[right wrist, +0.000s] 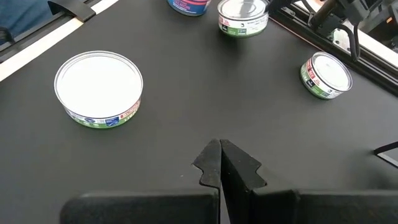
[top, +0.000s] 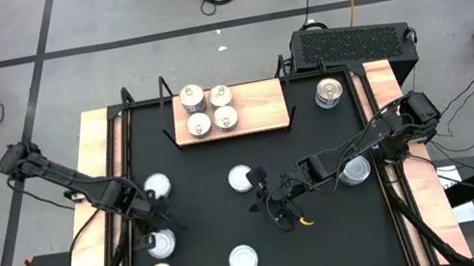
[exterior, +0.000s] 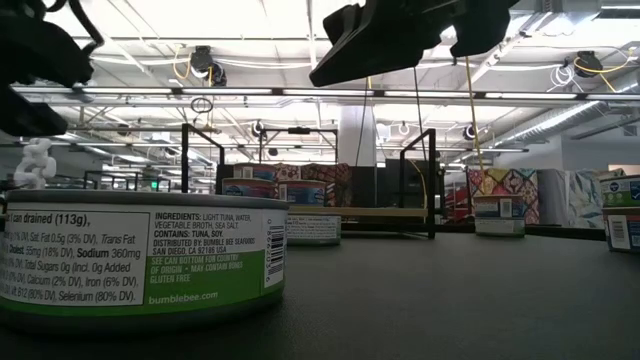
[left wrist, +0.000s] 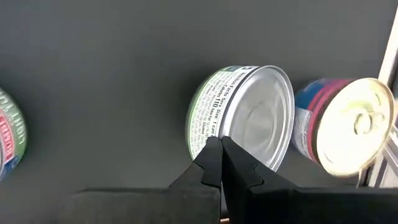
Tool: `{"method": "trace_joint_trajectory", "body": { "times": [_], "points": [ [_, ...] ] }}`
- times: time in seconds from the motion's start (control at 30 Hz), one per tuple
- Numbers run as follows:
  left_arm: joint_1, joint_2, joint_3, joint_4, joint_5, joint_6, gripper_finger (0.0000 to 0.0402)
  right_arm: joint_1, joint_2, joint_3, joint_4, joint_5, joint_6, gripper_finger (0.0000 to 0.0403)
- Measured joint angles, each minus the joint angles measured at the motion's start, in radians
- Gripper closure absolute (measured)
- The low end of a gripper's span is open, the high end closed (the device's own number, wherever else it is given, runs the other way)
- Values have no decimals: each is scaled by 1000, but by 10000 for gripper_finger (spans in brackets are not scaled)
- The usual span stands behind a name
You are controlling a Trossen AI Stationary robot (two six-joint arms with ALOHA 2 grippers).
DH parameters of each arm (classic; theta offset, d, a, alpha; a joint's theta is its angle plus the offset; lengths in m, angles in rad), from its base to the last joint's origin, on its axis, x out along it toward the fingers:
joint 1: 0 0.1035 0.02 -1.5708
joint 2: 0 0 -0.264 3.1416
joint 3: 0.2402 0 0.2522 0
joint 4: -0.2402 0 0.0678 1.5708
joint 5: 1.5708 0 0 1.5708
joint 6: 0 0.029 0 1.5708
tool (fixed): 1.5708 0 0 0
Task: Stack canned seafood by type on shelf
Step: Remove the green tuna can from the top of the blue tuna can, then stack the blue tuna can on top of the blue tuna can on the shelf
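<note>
Both tools clenched, grasping nothing: left tool [top: 156, 218] over the table's [top: 195, 174] left side beside a loose tin [top: 161, 244], right tool [top: 281, 205] mid-table. Four tins [top: 209, 109] already on the shelf [top: 257, 105], seven scattered. Risk: descending clenched, knocking a tin instead of straddling it; mixing types.

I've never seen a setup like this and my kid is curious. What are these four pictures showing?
Two robot arms work at a black table. One picture looks down from above, one looks level across the tabletop, and two come from cameras on the arms' wrists. Seafood tins lie scattered on the table; four sit on a wooden shelf at the back. The left tool hangs shut just over a green-labelled tin. The right tool is shut over bare table near a white-topped tin. Neither holds anything.
</note>
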State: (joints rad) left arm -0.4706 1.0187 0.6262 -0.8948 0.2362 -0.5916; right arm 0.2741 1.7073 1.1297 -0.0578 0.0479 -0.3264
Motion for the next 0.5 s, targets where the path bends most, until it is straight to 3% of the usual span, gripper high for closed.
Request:
{"method": "trace_joint_trajectory", "body": {
  "times": [0.2,0.5],
  "points": [
    [0,0,0,-1,-63,-96,380,0,0,0,0,0,0,403],
    [0,0,1,-2,-80,-160,308,0,0,0,0,0,0,403]
  ]
}}
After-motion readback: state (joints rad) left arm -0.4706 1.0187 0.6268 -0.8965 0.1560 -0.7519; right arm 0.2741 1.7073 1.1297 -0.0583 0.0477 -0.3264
